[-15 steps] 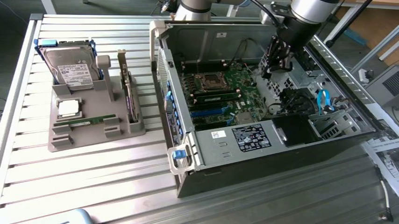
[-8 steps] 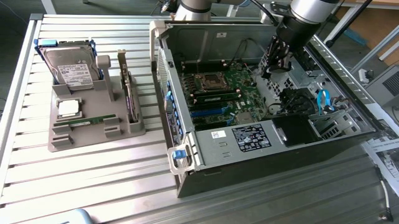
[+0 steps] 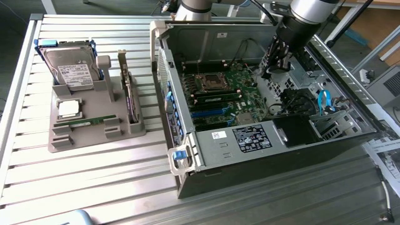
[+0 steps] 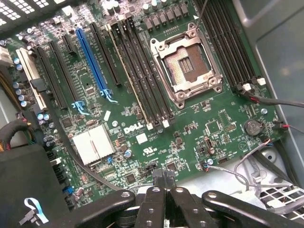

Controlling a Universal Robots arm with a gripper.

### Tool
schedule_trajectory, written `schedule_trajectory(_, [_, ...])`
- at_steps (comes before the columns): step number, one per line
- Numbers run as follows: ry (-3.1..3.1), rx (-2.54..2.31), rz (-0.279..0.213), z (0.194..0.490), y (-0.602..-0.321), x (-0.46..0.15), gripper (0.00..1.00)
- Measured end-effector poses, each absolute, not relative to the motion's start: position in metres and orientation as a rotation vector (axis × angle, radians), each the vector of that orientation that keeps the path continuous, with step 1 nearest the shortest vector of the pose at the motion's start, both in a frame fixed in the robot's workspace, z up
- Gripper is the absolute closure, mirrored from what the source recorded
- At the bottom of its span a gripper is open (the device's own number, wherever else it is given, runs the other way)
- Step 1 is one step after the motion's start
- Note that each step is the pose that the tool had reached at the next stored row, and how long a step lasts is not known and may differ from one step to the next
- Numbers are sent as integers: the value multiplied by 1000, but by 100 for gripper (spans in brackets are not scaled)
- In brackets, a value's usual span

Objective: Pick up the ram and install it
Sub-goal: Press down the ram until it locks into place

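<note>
The ram [image 3: 85, 122], a thin green stick, lies flat on the grey holder tray [image 3: 93, 136] at the exterior view's left, outside the computer. My gripper [image 3: 276, 70] hangs inside the open computer case [image 3: 262, 154], far from the ram, above the green motherboard [image 4: 199, 118]. In the wrist view the gripper [image 4: 164, 176] has its black fingers [image 4: 156, 190] pressed together with nothing between them. Below it are the empty processor socket [image 4: 186, 66] and the long black memory slots [image 4: 142, 76] beside it.
The tray also carries a hard drive [image 3: 72, 68], a square silver processor chip [image 3: 69, 108] and an upright card with a metal bracket [image 3: 128, 91]. Cables [image 4: 266, 102] and case walls [image 3: 164, 70] crowd around the motherboard. The slatted metal table [image 3: 93, 187] surrounds the case.
</note>
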State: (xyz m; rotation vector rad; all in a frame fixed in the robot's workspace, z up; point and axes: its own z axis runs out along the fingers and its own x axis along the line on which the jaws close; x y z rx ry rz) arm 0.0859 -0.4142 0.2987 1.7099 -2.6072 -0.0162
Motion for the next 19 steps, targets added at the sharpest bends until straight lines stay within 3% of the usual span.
schedule_trajectory(19, [-2641,1657,-17,298,-414,78,89])
